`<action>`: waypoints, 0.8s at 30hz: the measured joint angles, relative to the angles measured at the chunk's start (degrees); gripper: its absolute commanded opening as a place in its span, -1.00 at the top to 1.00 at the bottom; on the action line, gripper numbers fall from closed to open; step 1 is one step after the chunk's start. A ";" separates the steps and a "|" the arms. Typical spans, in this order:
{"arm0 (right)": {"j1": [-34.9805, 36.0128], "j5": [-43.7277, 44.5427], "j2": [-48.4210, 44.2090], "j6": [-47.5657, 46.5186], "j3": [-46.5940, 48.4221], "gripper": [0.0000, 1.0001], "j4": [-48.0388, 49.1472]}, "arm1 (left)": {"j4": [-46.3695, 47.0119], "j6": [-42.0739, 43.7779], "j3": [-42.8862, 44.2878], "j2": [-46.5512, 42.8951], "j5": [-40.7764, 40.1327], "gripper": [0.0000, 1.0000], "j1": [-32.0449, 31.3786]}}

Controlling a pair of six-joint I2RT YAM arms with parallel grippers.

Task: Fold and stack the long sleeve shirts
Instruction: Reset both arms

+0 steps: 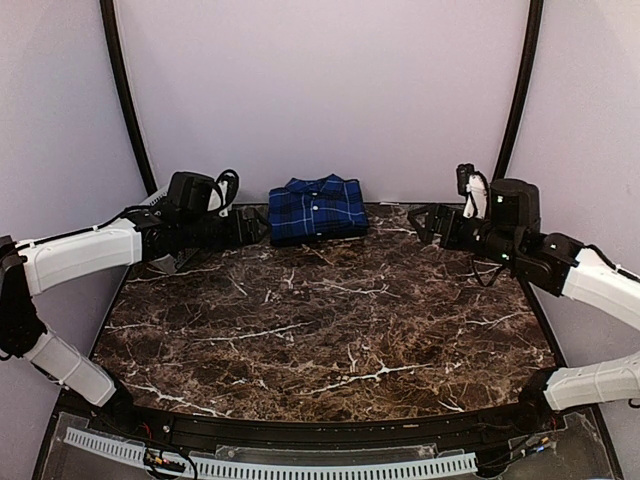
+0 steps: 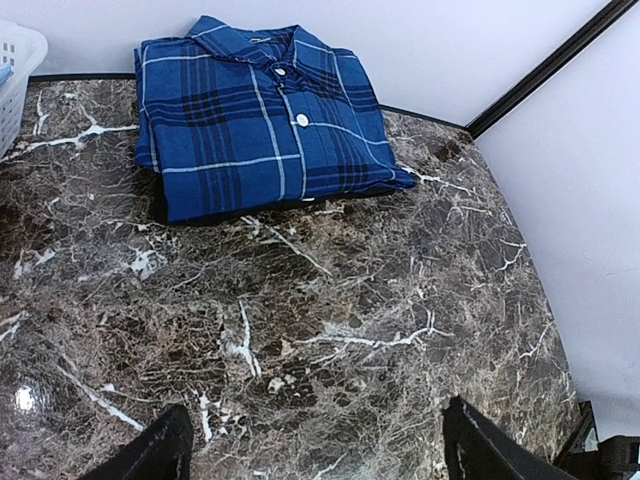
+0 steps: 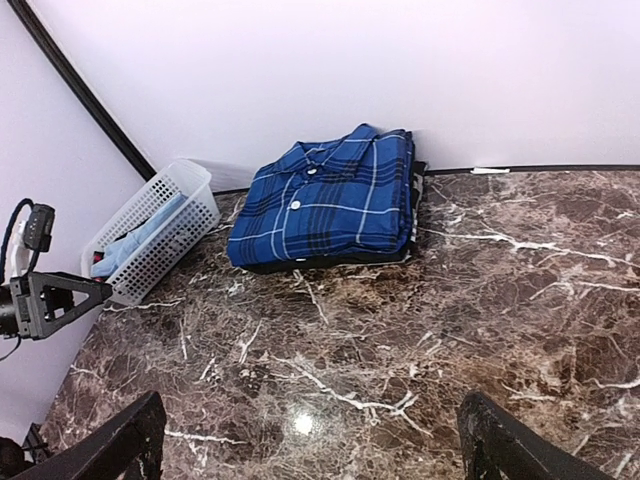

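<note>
The blue plaid shirt (image 1: 318, 208) lies folded, collar toward the back wall, at the back middle of the marble table (image 1: 330, 320). It rests on the folded black shirt, of which only a thin dark edge (image 3: 330, 263) shows beneath it. The stack also shows in the left wrist view (image 2: 260, 110) and the right wrist view (image 3: 325, 200). My left gripper (image 1: 255, 228) is open and empty just left of the stack, with its fingers wide apart over bare marble (image 2: 315, 440). My right gripper (image 1: 420, 222) is open and empty to the right of the stack (image 3: 310, 435).
A white lattice basket (image 3: 150, 230) holding light blue cloth stands at the back left corner, behind my left arm, and its rim shows in the left wrist view (image 2: 15, 70). Walls close off the back and sides.
</note>
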 measured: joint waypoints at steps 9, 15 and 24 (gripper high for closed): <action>0.00 5.14 -1.84 -0.17 -0.42 -0.97 -4.07 | 0.26 0.63 -0.26 0.00 -1.51 -0.70 -0.04; 0.00 6.38 -1.84 -0.17 -0.42 -0.97 -5.07 | 0.39 0.68 -0.55 0.00 -2.19 -0.70 -0.04; 0.00 7.02 -1.42 -0.17 -0.42 -0.97 -6.29 | 0.39 0.96 -0.55 0.00 -2.84 -0.71 -0.04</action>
